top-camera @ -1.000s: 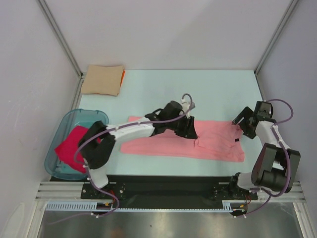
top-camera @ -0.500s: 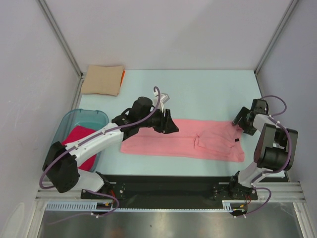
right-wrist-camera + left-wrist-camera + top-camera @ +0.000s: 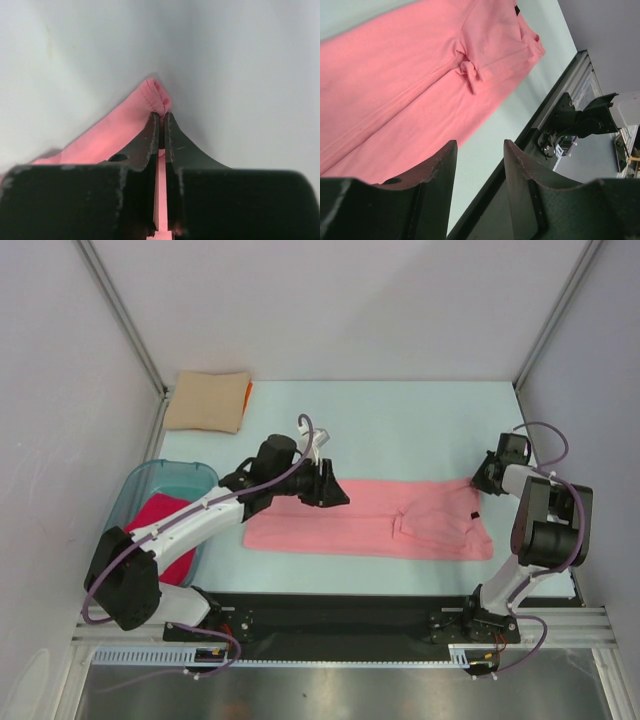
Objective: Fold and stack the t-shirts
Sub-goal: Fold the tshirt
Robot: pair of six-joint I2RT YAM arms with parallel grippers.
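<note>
At the far right corner of the salmon-pink t-shirt [image 3: 370,525], the right hand [image 3: 480,481] had just snapped from spread to pressed together. Its wrist view showed a fold of pink hem caught between the fingers [image 3: 150,135]. The shirt lay as a long strip across the middle of the worktop [image 3: 420,420], with its small dark label [image 3: 476,517] near the right end.

Over the same second the left hand [image 3: 338,494] had swung from the middle of the strip toward its far left edge. It hovered well short of that edge, half spread with nothing between its fingers, and the cloth showed below it in its own wrist view.

With one corner now pinched and the other hand still high over the middle of the strip, the next fold looked ready to start, probably once the left hand took a grip of its own.

At the far left a folded tan shirt [image 3: 207,400] lay on an orange one [image 3: 248,392], which appeared to be the start of the stack. A crimson-pink shirt [image 3: 150,530] waited in the teal tub [image 3: 165,472] at the near left.
</note>
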